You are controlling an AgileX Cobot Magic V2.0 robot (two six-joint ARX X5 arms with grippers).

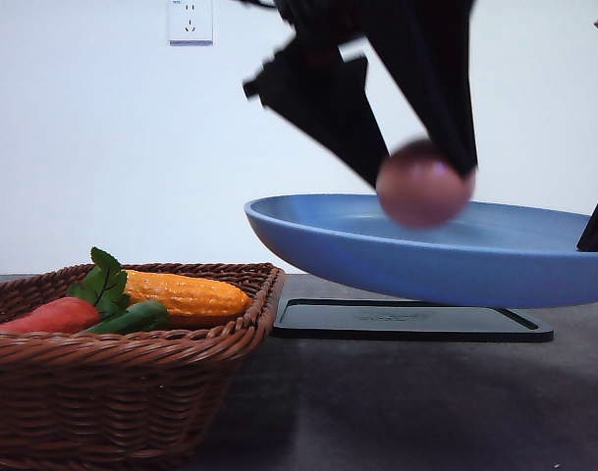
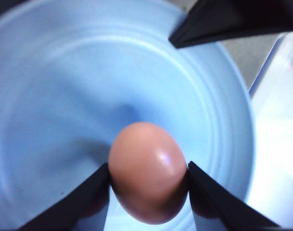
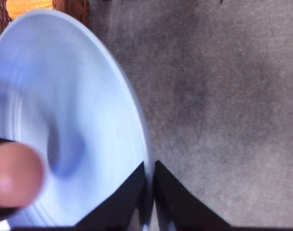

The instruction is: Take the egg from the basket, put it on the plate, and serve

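Open table [image 1: 407, 402] between basket [image 1: 132, 363] and raised plate [image 1: 377, 255].

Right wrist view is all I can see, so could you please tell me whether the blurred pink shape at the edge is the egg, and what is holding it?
Observer: Yes, it is the egg, pinched between the two fingers of the left end effector.
Operator: Thank you. Is it resting on the plate yet?
Observer: Not clearly; in the front view it hangs just over the blue plate, blurred, and contact cannot be told.
Operator: And is the plate on the table?
Observer: No, the right end effector holds it by the rim, lifted above a black tray.
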